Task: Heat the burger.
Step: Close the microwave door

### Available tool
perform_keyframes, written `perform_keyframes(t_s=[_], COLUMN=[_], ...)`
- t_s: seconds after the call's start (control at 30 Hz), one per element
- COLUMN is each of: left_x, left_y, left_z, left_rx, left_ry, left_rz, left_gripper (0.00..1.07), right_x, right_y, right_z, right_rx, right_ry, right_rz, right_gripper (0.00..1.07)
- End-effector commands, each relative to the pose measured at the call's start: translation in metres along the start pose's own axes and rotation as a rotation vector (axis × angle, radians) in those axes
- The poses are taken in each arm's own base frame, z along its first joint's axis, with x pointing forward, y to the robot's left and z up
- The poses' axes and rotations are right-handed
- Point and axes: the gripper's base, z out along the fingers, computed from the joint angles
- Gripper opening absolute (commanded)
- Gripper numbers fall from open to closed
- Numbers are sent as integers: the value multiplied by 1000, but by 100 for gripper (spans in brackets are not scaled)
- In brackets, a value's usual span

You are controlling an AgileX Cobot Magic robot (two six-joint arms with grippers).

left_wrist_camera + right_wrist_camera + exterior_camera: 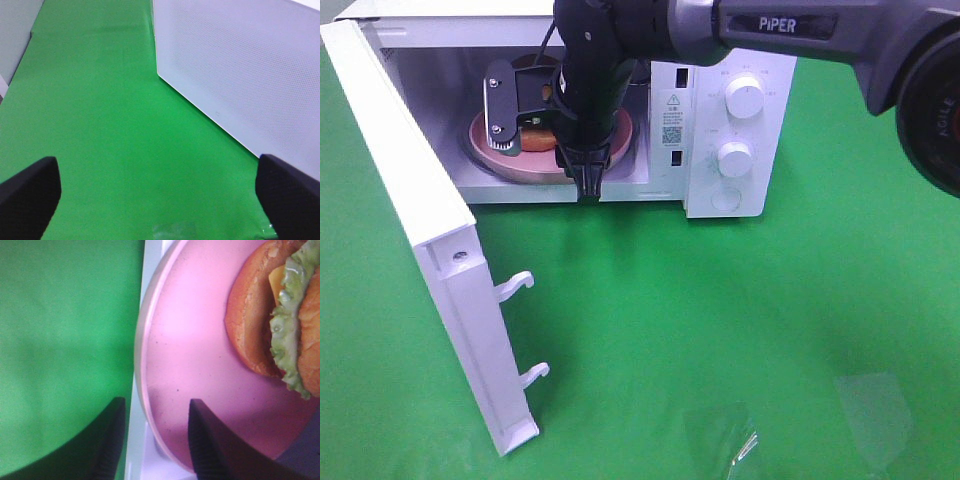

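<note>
The right tool (156,405) is reaching nose-down into the mouth of the open microwave (745,130), its fingers standing parted and gripping nothing. The rim of the pink plate (145,365) is running up through the gap between them: one finger is hanging just outside the rim, over the oven's white front sill (136,440), and the other is hovering over the bare plate floor inside it. The burger (272,325) is standing upright on that plate inside the oven, beyond the inner finger and apart from it, with open pink surface between them. Behind the outer finger the green counter (720,320) is spreading wide and bare.

From the high camera the microwave door (430,240) is swinging fully open to one side of this tool, its two latch hooks (515,285) jutting toward the free counter in front of the oven. A scrap of clear film (740,440) is lying well away from the tool, near the counter's front edge.

The left tool (157,165) is standing wide open with nothing between its fingers, pointing along a clear green lane. A white dotted panel (240,75) is closing that lane on one side, its lower corner and edge sitting ahead of one finger.
</note>
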Motion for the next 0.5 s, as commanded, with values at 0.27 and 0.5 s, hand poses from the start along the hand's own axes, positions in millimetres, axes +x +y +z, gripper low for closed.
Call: perform_keyframes(t_s=[0.27, 0.5], left_x=[1, 1], left_y=[0, 0], left_z=[-2, -2], left_rx=[4, 4], left_ry=[-34, -34], left_rz=[-1, -1], left_gripper=[98, 98], right_x=[5, 14], right_y=[18, 35], right_z=[-13, -22], right_rx=[2, -20], right_ry=[-22, -25], right_rz=[-35, -45], right_gripper=[46, 65])
